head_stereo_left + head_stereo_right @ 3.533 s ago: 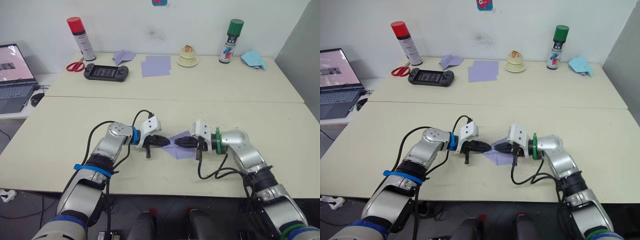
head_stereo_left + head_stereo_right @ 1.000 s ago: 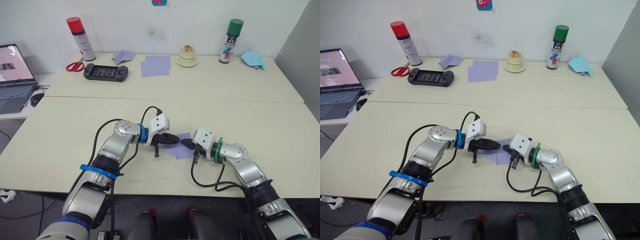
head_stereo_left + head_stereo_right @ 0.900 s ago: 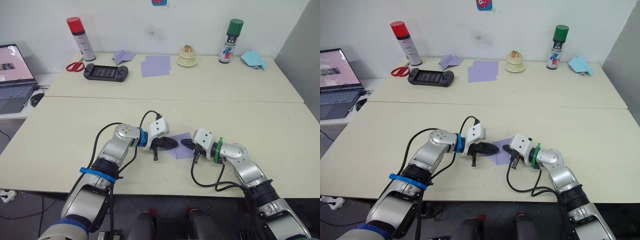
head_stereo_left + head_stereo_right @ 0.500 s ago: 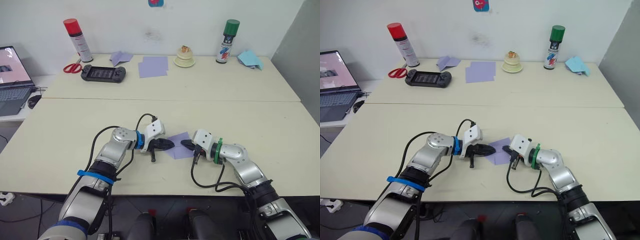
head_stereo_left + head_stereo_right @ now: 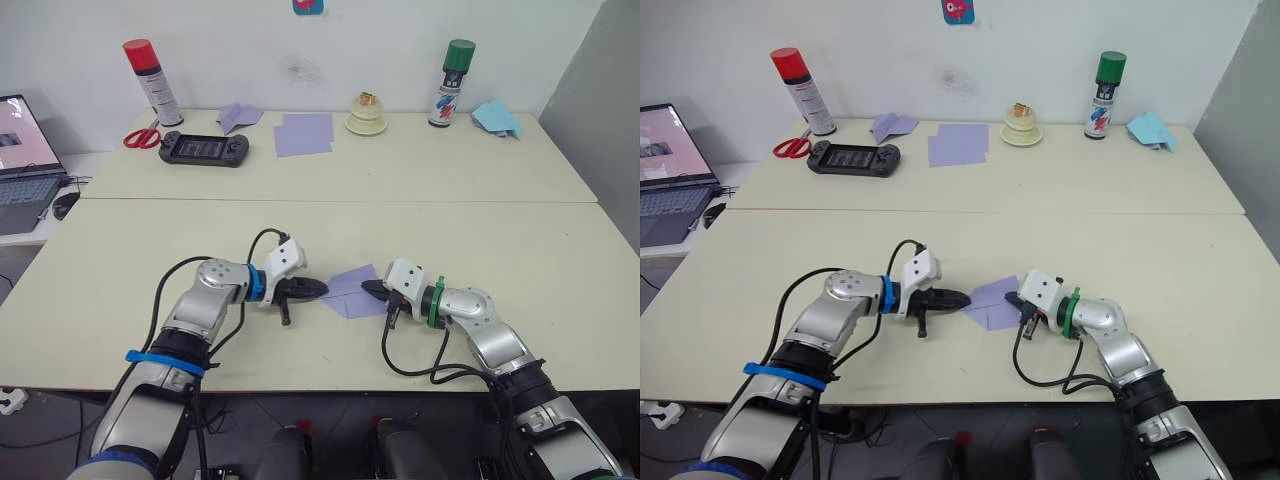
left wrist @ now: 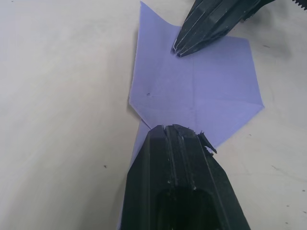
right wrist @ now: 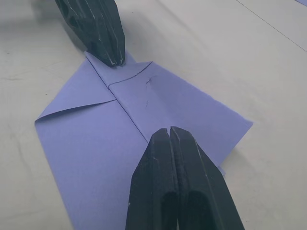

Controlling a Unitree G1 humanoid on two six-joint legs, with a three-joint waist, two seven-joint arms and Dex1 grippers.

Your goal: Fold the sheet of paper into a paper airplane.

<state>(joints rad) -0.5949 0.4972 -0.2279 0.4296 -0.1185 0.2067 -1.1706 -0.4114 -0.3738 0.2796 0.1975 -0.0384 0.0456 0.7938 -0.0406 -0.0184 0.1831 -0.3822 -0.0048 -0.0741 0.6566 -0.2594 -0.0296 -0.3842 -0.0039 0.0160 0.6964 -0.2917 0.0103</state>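
Between closed grippers — sheet of paper (image 5: 349, 291) (folded).

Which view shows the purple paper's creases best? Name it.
Right wrist view: the sheet of paper shows its centre crease and folded corner flaps up close. Left wrist view shows the same creases from the opposite end. The eye views show its outline between both grippers.

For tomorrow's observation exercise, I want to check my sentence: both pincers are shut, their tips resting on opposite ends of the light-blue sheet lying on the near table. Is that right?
One detail is wrong: the sheet of paper is lavender-purple, not light blue, as the right wrist view shows. The rest holds: the left pincer and the right pincer are shut, tips at its opposite ends on the near table.
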